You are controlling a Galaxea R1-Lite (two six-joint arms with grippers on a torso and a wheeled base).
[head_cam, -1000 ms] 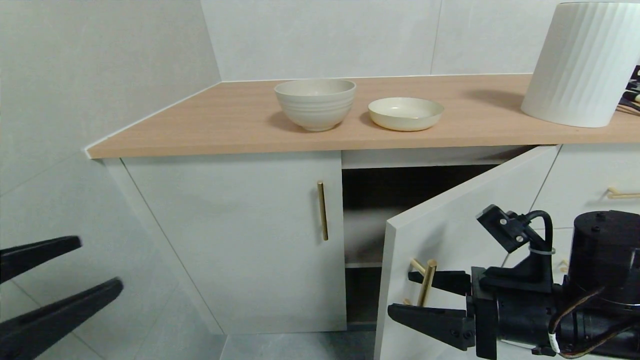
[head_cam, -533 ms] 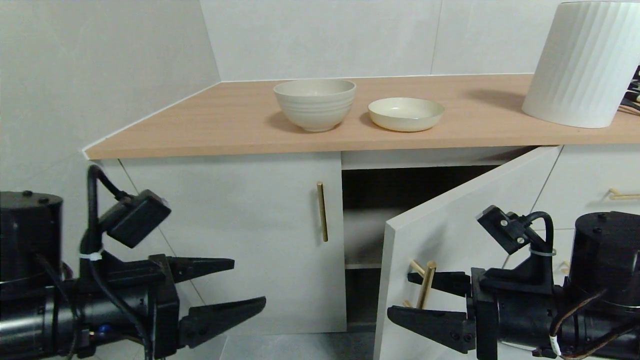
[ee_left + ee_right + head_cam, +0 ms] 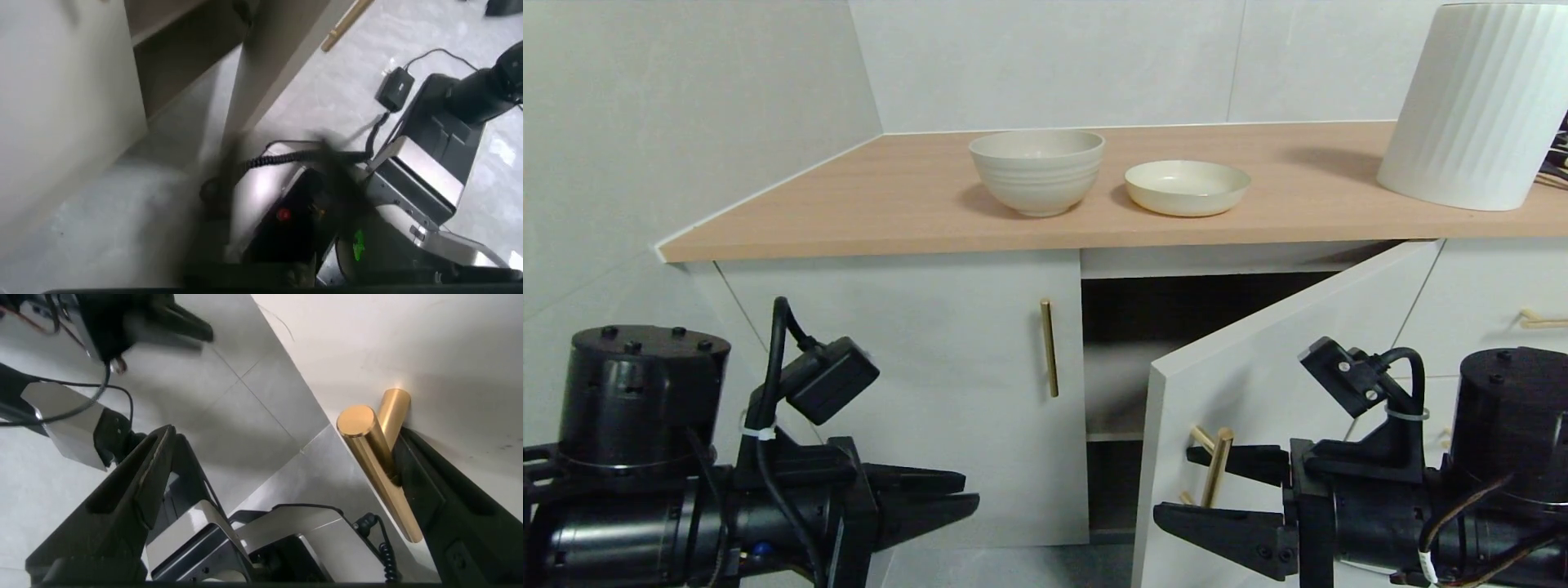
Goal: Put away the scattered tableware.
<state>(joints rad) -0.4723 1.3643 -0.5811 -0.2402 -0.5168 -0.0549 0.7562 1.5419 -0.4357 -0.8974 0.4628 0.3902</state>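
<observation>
Swinging in low beside the cupboard comes the left gripper, fingers now pinched together, empty; right gripper gapes around the door handle; bowl and shallow dish wait untouched on the surface.

Home-style kitchen. Wood-look surface across frame middle. White base cabinets beneath, brass bar handle at centre, 1 door open lower right. Pale tiled wall along top. Bowl and shallow dish on surface. Grey floor tiles at bottom.
</observation>
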